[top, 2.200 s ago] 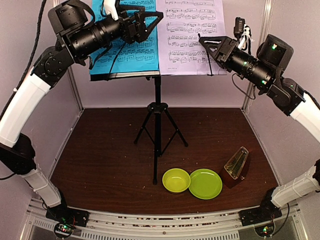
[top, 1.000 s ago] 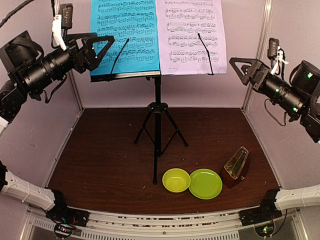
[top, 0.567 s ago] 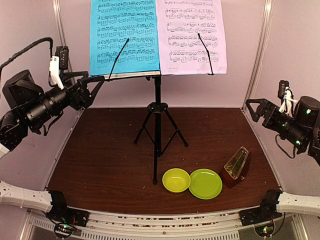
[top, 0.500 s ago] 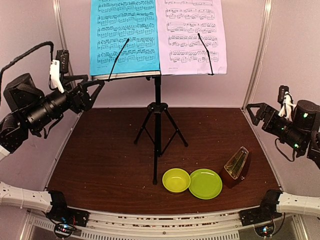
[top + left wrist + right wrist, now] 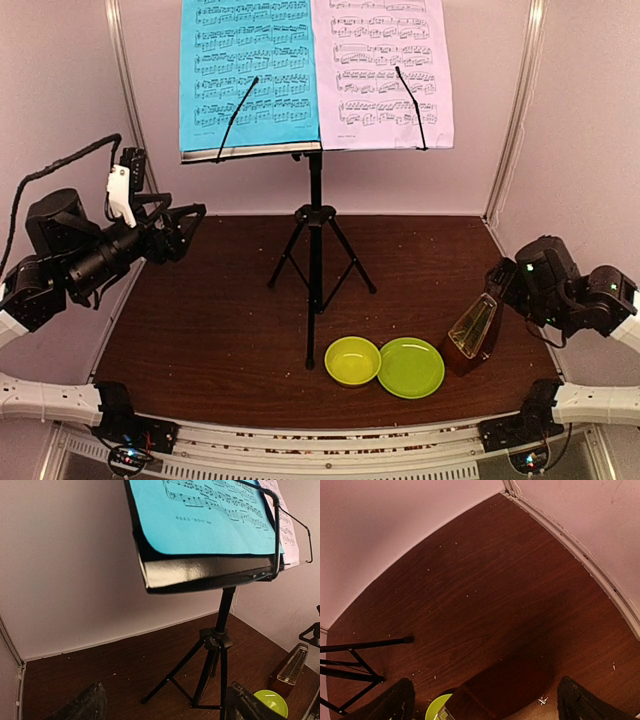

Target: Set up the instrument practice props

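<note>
The black music stand (image 5: 315, 250) is standing upright on its tripod legs at the middle of the dark wood desk (image 5: 200, 330). Its tray is carrying two sheets of printed music side by side: the cyan sheet (image 5: 250, 70) on the left and the pale lilac sheet (image 5: 380, 70) on the right. A thin black retaining wire is crossing the lower part of each sheet. The small brown metronome (image 5: 472, 328) is standing on the desk near the front right, just beside the lime-green plate (image 5: 411, 367). The lime-green bowl (image 5: 352, 360) is sitting against the plate's left edge, close to the front foot of the stand. The left gripper (image 5: 190, 232) is hovering above the left side of the desk, pointing toward the stand, with its jaws standing wide apart and holding nothing. The right gripper (image 5: 500, 283) is hanging low at the right edge, just above and beside the metronome. Its wrist view is showing both fingers (image 5: 395, 700) spread wide with only the desk and the metronome top between them, so these jaws are also standing apart and gripping nothing.
</note>
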You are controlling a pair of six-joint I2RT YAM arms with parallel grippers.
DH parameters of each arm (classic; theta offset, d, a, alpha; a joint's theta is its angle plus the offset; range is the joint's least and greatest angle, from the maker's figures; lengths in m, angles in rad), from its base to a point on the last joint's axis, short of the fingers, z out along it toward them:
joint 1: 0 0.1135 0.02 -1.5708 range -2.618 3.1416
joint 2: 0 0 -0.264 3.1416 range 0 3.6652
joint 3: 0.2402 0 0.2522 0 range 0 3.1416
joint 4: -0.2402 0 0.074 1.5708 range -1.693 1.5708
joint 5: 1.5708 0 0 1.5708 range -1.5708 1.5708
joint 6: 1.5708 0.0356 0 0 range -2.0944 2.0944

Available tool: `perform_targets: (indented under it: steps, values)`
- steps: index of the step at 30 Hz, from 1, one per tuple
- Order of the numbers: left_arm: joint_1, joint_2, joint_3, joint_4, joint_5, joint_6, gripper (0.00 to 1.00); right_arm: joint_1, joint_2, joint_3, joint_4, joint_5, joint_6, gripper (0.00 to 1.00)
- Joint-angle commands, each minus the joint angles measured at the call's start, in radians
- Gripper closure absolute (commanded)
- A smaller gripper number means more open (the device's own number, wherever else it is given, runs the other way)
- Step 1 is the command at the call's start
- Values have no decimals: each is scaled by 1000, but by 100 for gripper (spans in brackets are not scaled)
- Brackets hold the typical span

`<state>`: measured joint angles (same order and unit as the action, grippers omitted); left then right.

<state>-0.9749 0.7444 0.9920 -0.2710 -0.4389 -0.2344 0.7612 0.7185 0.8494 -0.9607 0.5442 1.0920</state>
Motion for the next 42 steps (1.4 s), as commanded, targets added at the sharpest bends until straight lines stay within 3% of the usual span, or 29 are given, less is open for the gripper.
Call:
perform_targets:
  steps: [1, 9, 24, 30, 37, 42]
  values:
    - [5, -11, -17, 8, -33, -27, 15, -5, 68, -2, -70, 36, 153, 0]
    - [5, -10, -50, 40, -29, -60, 15, -3, 192, 25, -118, -11, 293, 0]
    - [5, -2, -56, 40, -61, -73, 15, 28, 220, -21, -124, -16, 501, 7]
    - [5, -11, -62, 30, -71, -81, 15, 29, 228, -9, -109, 22, 478, 14]
    - [5, -39, -77, 18, -80, -93, 15, 28, 232, 62, -107, 85, 395, 34]
    - [5, -39, -85, 16, -45, -91, 16, 26, 244, 94, -62, 104, 289, 43]
